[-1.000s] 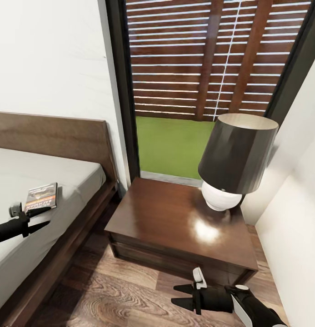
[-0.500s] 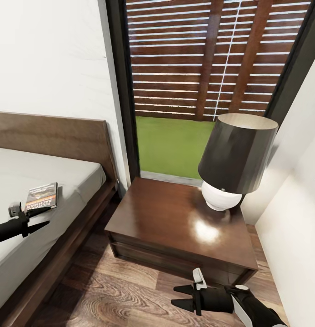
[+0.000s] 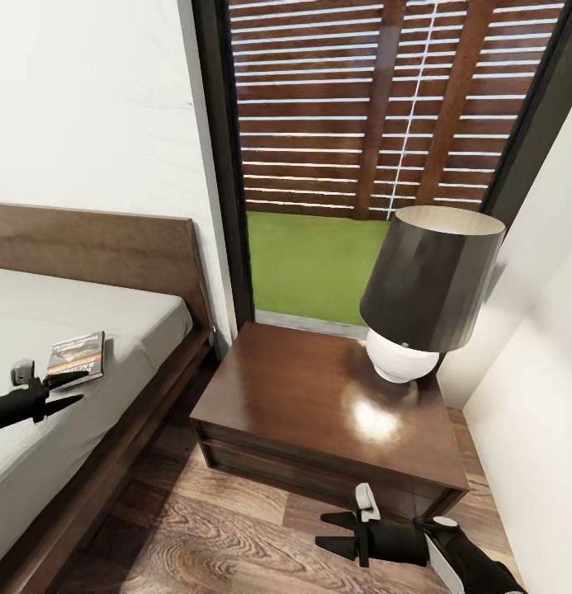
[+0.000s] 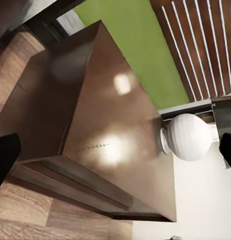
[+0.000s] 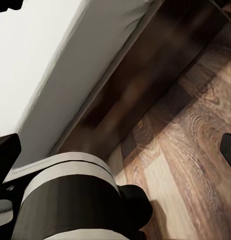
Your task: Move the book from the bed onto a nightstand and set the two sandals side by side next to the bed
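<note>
book (image 3: 75, 355) on bed (image 3: 112, 330) — nightstand (image 3: 319, 396) just right of it, lamp (image 3: 422, 289) on nightstand's far right corner

The room was evenly and brightly lit, with daylight apparently coming through the slatted window (image 3: 376, 107) behind the nightstand (image 3: 319, 404). One soft white glare patch sat on its glossy top, just below the lamp base (image 3: 399, 356), and glare showed again in the left wrist view. The lamp shade (image 3: 430, 276) cast only a faint shadow. Textures were slightly soft and smeared throughout. In the right wrist view the bed frame (image 5: 145, 95) was blurred, while the wooden floor (image 5: 195, 165) grain stayed sharper. Straight lines leaned near the head view's edges.
</note>
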Available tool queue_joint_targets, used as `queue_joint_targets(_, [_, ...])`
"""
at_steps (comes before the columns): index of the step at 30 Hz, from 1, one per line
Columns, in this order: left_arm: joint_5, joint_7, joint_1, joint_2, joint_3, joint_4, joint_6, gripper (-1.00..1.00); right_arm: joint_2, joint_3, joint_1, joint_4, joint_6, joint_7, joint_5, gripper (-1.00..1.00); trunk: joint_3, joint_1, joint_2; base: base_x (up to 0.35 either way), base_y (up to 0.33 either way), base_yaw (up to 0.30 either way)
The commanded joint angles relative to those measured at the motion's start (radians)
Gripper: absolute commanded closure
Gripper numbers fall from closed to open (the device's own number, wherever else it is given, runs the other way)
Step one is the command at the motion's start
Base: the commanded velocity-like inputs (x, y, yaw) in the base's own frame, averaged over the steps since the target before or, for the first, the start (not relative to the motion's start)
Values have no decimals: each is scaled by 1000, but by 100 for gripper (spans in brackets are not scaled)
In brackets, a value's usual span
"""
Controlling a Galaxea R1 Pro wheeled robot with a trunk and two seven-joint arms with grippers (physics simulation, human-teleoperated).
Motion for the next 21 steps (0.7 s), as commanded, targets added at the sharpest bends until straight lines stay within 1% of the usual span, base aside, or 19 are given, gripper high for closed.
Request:
queue_joint_targets(1, [-7, 3, -6, 0, 1, -6, 5, -100, -1, 1, -1, -6, 11, -5, -10, -100, -1, 0, 0, 0, 0, 0])
queue_joint_targets(3, [-18, 14, -18, 2, 1, -17, -6, -100, -2, -10, -1, -17, 10, -16, -10, -100, -1, 0, 0, 0, 0, 0])
queue_joint_targets(7, [-40, 37, -41, 5, 0, -39, -28, -100, 3, -13, 1, -34, 10, -39, -12, -100, -1, 0, 0, 0, 0, 0])
queue_joint_targets(14, [-77, 76, -81, 5, -3, -79, -67, -100, 13, -11, 2, 3, 10, -78, -13, -100, -1, 0, 0, 0, 0, 0])
queue_joint_targets(21, [-114, 115, -122, 4, -6, -119, -106, -100, 16, -12, 2, 17, 10, -117, -13, -100, -1, 0, 0, 0, 0, 0])
